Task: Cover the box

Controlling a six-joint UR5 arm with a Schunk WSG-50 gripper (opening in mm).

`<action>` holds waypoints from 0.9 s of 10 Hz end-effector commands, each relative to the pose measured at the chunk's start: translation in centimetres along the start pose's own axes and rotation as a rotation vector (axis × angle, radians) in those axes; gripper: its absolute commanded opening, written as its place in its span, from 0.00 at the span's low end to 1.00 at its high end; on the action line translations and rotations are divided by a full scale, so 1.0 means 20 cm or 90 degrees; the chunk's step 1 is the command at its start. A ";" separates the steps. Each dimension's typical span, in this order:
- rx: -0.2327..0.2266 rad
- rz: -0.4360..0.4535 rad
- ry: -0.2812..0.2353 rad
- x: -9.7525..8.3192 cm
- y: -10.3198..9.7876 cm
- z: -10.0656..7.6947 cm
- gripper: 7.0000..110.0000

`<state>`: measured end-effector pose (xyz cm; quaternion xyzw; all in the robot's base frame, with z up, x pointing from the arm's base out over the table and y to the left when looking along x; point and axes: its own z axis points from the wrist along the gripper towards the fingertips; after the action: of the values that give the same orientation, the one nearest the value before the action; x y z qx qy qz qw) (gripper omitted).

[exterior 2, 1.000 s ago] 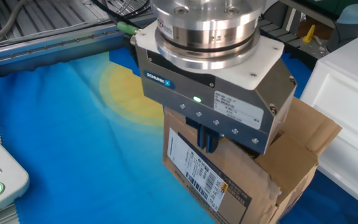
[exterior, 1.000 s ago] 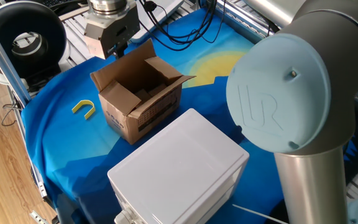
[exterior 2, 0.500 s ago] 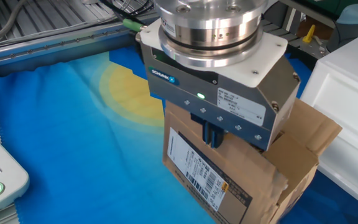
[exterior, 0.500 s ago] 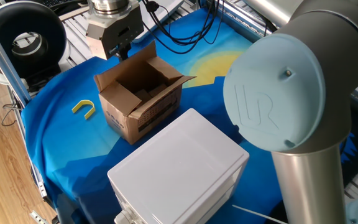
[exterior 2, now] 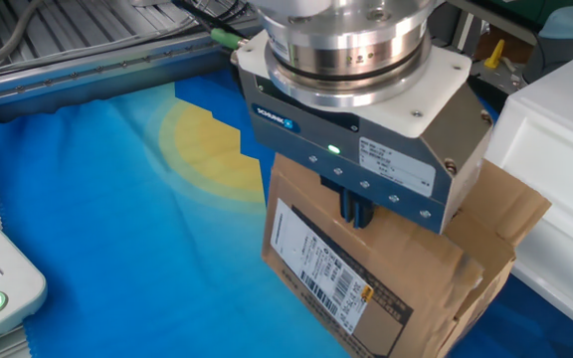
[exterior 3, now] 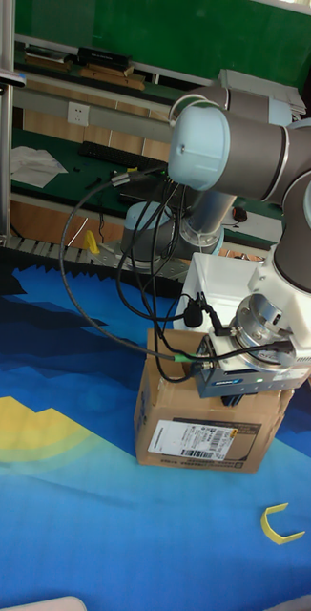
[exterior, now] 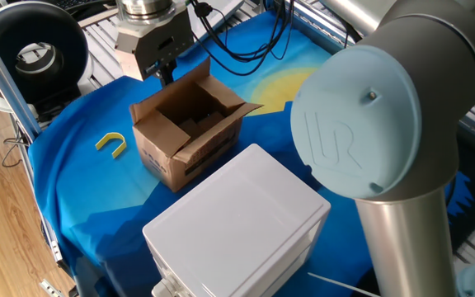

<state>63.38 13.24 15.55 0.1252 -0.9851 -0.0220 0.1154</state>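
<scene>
The box sits open on the blue cloth that covers the counter, its flaps up and its inside showing. One side carries black print; another, in the other fixed view, bears a white barcode label. The flap nearest the hand stands tilted inward over the opening. The hand hangs at that flap's outer side, its dark fingers reaching below the top edge, pressed close together with no gap showing between them; whether the tips touch the cardboard I cannot tell. A green light glows on the hand's grey body. Just beside the box, on the side away from the hand, stands a white case. A yellow U-shaped piece lies on the cloth near the box, apart from it.
</scene>
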 end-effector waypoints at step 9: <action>-0.014 0.022 0.054 0.11 0.02 0.01 0.00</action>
<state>61.75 13.16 15.83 0.1109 -0.9828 -0.0248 0.1454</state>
